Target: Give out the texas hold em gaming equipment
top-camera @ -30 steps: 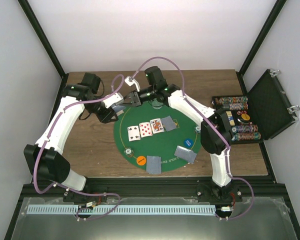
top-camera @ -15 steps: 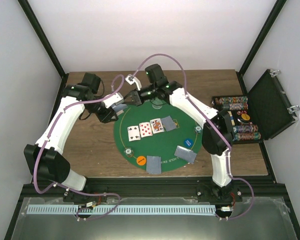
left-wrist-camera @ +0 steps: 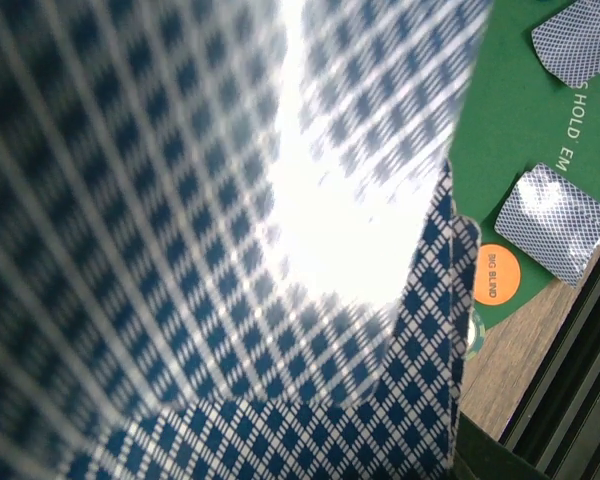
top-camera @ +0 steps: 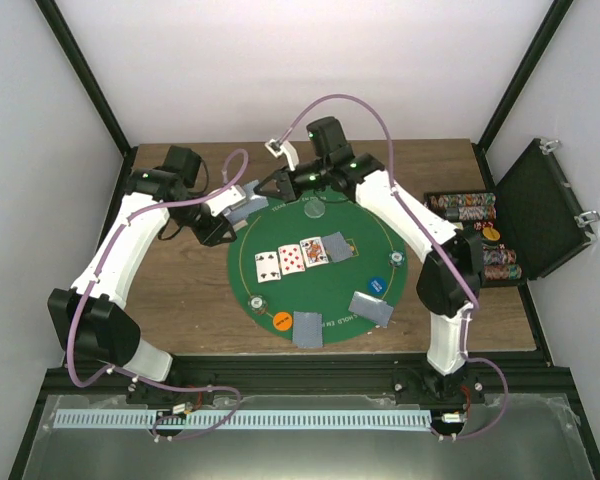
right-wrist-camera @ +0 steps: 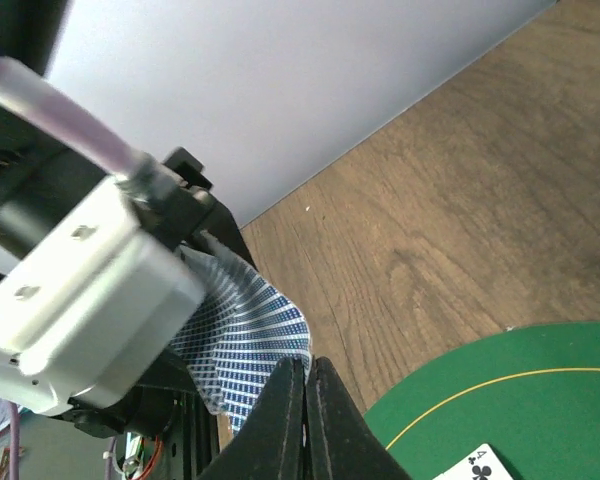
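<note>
Dealing was in hand above the green mat (top-camera: 320, 290), which lay beneath and to the near side of both pincers. The left gripper (top-camera: 229, 214) clamped the deck (left-wrist-camera: 180, 220), its blue-checked backs bowed toward the right gripper (right-wrist-camera: 306, 366). That pincer's fingers were pressed together on the corner of the top card (right-wrist-camera: 245, 335). I judged the next move needed a clean peel toward an unserved seat, away from the orange disc (top-camera: 282, 321).

The orange disc (left-wrist-camera: 496, 277) reads "BIG BLIND". White lettering along the rim of the green mat (left-wrist-camera: 510, 120) reads "HOLD EM", partly covered by a card. The white card (right-wrist-camera: 483, 467) shows a black 4, apparently over a club pip.
</note>
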